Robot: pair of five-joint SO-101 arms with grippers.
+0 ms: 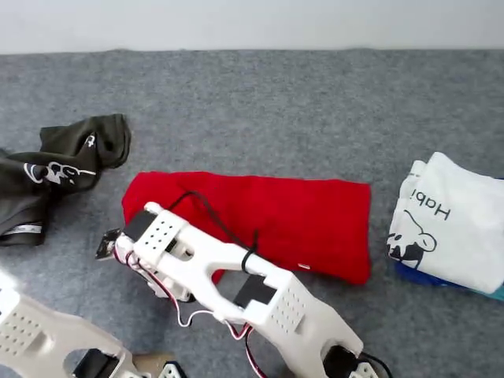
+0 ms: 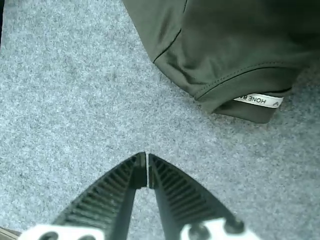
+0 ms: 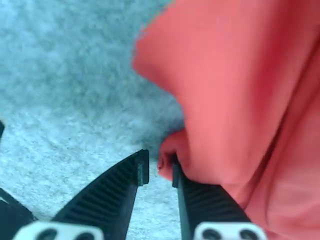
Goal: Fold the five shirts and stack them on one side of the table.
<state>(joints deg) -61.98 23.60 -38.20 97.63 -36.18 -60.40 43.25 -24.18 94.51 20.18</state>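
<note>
My right claw point(image 3: 157, 169) is closing at the edge of the red shirt point(image 1: 268, 216), with a small fold of the cloth by its right finger, not yet pinched. In the high view that shirt lies as a long, flat band across the middle of the frame on the grey table point(image 1: 276, 102). My right arm point(image 1: 236, 276) runs from the bottom centre up to the shirt's lower left corner. My left claw point(image 2: 147, 167) is closed on nothing, its tips meeting over bare grey table. It sits near the hem of the dark olive shirt point(image 2: 230, 45) but does not touch it. That shirt takes up the upper right of the left wrist view, with a white label point(image 2: 257, 100) at its hem. In the high view the dark shirt lies crumpled at the left edge of the frame, apart from the red one, and my left arm point(image 1: 39, 335) sits in the lower left corner. At the right edge a folded white shirt point(image 1: 457, 220) with a black print rests on top of a blue shirt point(image 1: 421, 277), whose edge peeks out beneath it. This stack is just beside the red shirt's right end.
</note>
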